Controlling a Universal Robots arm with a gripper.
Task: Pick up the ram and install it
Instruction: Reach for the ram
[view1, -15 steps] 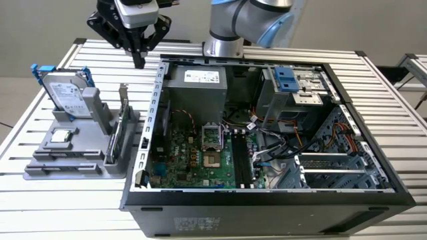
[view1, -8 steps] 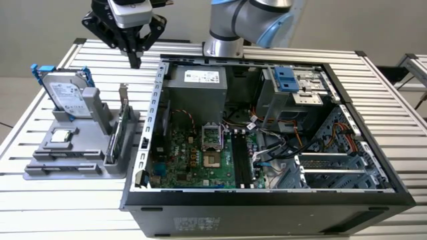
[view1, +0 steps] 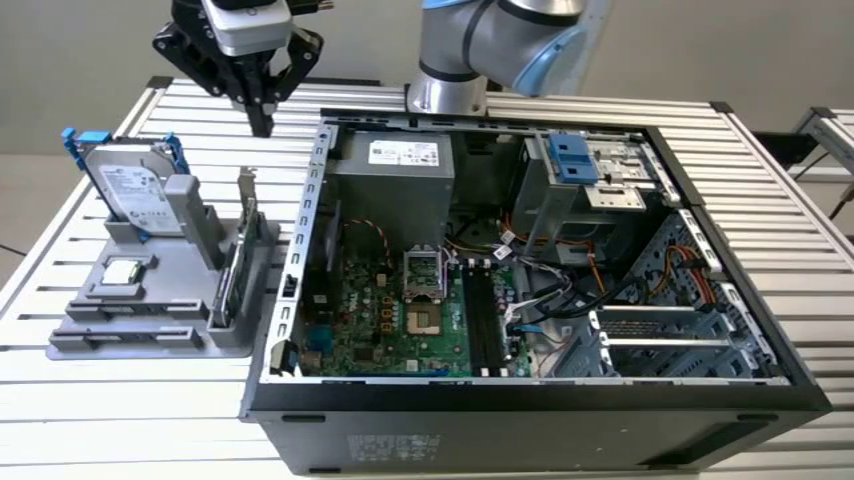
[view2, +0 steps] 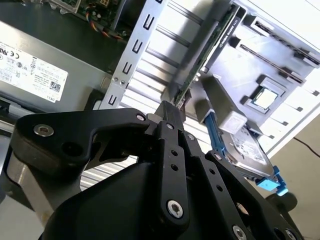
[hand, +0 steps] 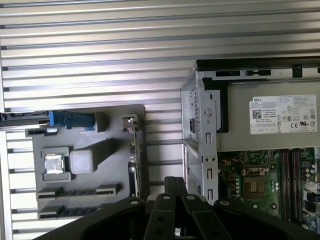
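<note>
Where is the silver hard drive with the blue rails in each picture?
Exterior view: hard drive stands upright in the gray holder, at the exterior view's left.
Second wrist view: hard drive, labelled face showing.
First wrist view: hard drive, edge-on from above.
Shared landmark: silver square chip beside it.

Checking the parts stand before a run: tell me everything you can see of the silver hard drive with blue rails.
The silver boxy metal hard drive stands on edge in a slot of the grey plastic holder, at the exterior view's left of the open black computer case. Its broad face carries a white label, and blue plastic rails run along its narrow sides. Only the holder touches it. The black pincer hangs apart, higher up.
</note>
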